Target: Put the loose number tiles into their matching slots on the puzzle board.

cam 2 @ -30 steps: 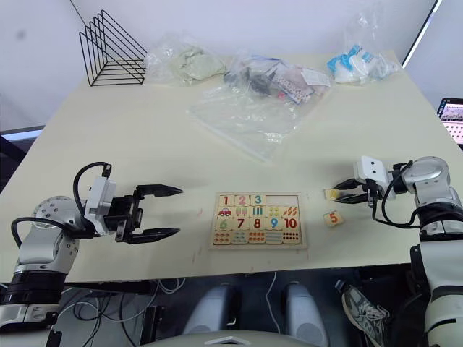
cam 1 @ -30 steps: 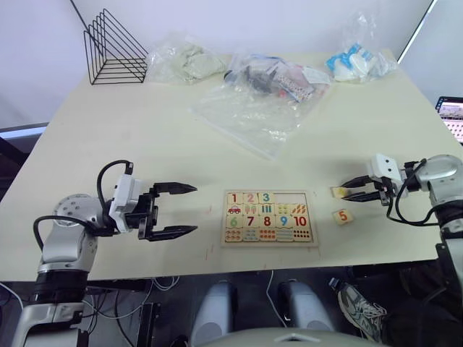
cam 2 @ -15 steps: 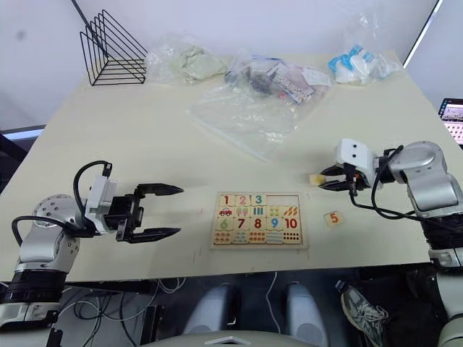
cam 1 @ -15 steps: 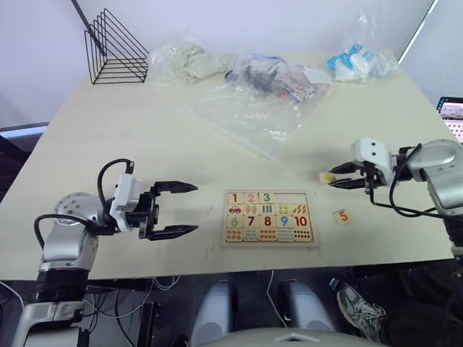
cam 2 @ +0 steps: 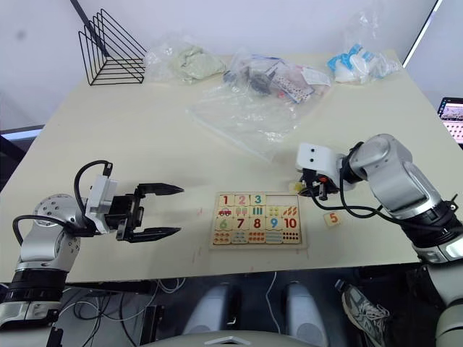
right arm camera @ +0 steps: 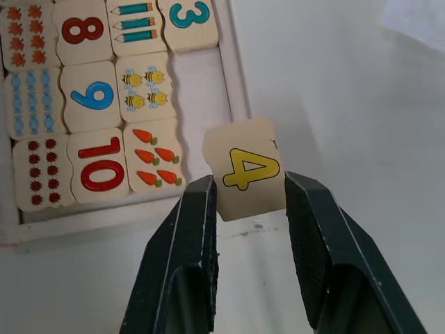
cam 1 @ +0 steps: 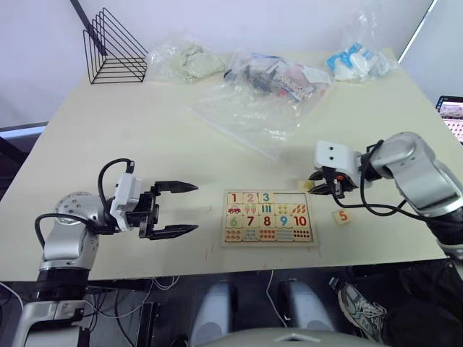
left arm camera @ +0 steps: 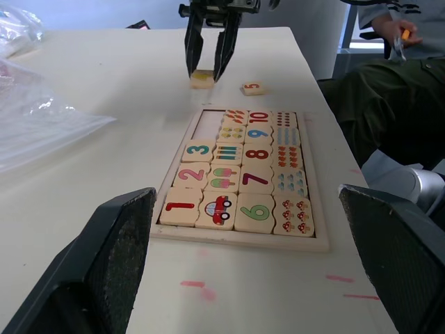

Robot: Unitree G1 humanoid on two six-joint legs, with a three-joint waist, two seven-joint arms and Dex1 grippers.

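Cream tabletop (cam 1: 145, 137) is occupied by the puzzle board (cam 1: 269, 217), its 4 and 5 slots (left arm camera: 208, 125) bare. The yellow 4 tile (right arm camera: 247, 169) is clamped by the right gripper (right arm camera: 247, 191) just beyond the board's far right corner, the 5 tile (cam 1: 342, 215) lying nearby. The left gripper (cam 1: 181, 210) is held apart, empty, left of the board.

My right gripper (right arm camera: 245, 209) pinches the 4 tile (right arm camera: 247, 169) beside the puzzle board (cam 1: 270, 217); my left gripper (cam 1: 187, 209) gapes opposite.

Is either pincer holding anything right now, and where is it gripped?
The right pincer holds the number 4 tile, its fingers pinching two opposite side edges. The left pincer is open, holding nothing.
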